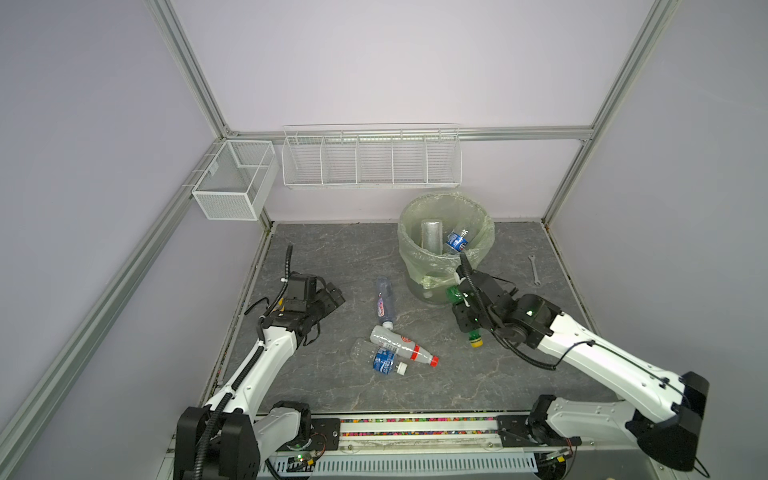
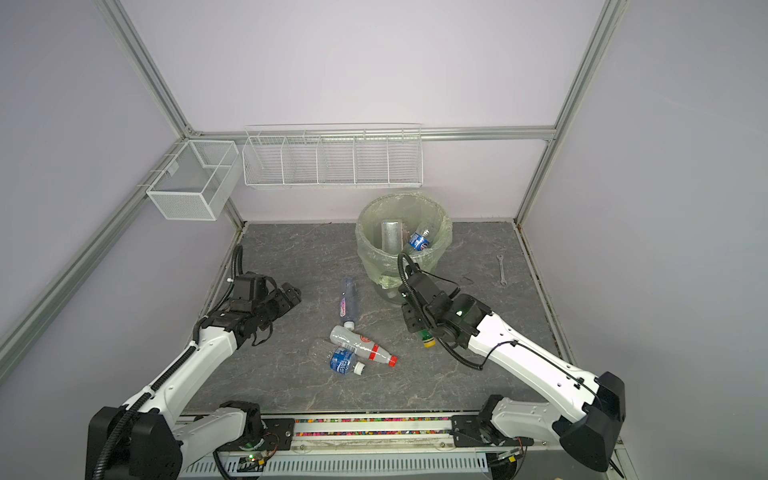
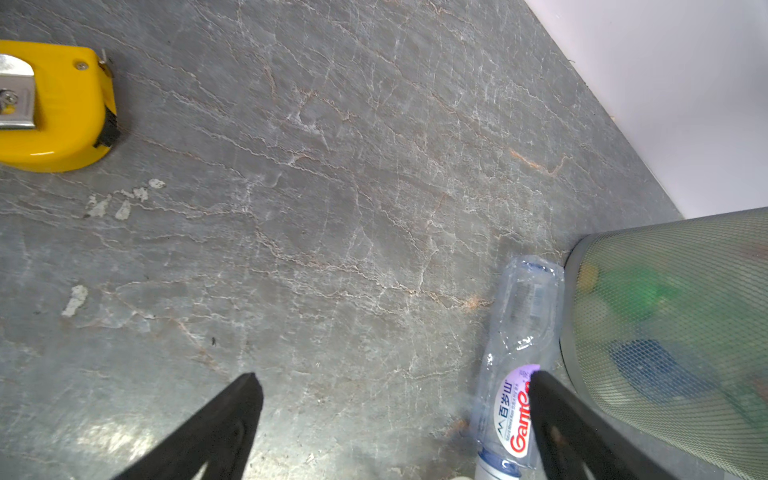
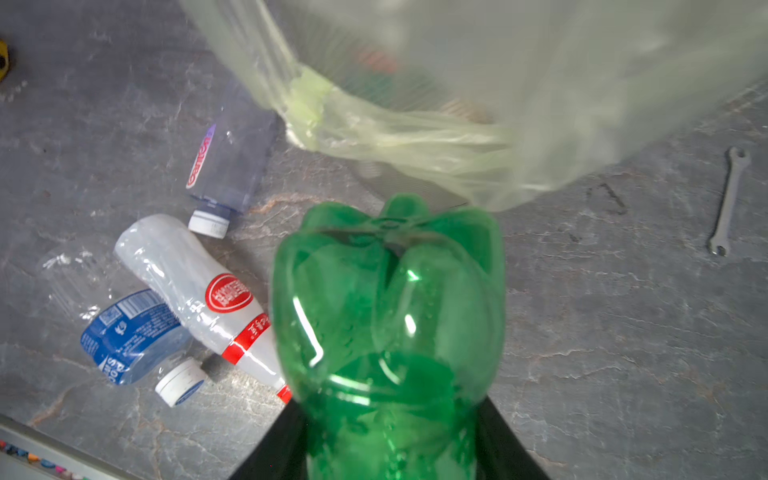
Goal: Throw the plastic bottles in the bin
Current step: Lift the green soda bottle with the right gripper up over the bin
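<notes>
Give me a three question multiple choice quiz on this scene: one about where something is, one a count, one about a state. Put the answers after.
1. Where is the wrench?
A. on the table, right of the bin in both top views
B. inside the bin
C. held up in the air

2. How many bottles lie on the table outside the bin?
A. one
B. three
C. five

3. The right claw is:
A. open and empty
B. shut on the green bottle
C. out of view

Answers:
1 A: it lies flat on bare table.
2 B: the Ganten bottle, the white red-capped bottle and the blue-labelled bottle.
3 B: the right wrist view shows a finger on each side of the bottle.
</notes>
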Robot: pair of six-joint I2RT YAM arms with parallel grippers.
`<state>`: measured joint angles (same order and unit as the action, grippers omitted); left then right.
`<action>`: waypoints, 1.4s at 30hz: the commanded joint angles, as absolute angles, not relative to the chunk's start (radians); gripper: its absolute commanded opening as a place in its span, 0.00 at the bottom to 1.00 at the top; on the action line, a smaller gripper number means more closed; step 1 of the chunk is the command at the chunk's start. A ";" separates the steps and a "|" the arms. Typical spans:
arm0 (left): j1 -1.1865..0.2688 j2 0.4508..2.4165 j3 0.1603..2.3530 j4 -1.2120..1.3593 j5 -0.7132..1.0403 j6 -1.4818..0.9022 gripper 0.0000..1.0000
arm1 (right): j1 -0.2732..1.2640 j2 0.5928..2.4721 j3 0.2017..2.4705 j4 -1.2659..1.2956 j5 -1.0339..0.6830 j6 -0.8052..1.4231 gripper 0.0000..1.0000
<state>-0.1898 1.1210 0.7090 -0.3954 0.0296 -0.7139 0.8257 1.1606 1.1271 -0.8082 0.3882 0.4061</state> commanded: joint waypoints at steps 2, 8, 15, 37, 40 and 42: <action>-0.183 1.124 0.730 -0.373 0.033 -0.722 1.00 | 0.757 1.095 1.146 -0.839 0.380 0.445 0.46; -0.183 1.105 0.709 -0.370 0.029 -0.724 1.00 | 0.678 1.067 1.170 -0.866 0.354 0.449 0.46; -0.182 1.110 0.707 -0.375 0.022 -0.703 1.00 | 0.655 1.015 1.145 -0.891 0.377 0.458 0.46; -0.183 1.132 0.713 -0.369 0.020 -0.689 1.00 | 0.627 1.167 1.502 -0.842 0.400 0.311 0.45; -0.183 1.127 0.713 -0.373 0.018 -0.688 1.00 | 0.614 1.290 1.644 -0.810 0.394 0.269 0.45; -0.183 1.122 0.714 -0.376 0.023 -0.692 1.00 | 0.589 1.400 1.768 -0.789 0.374 0.239 0.45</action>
<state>-0.1898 1.1259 0.7086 -0.3782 0.0303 -0.7013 0.6151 1.2987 1.6657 -0.8608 0.3908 0.3092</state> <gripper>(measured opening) 0.995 0.471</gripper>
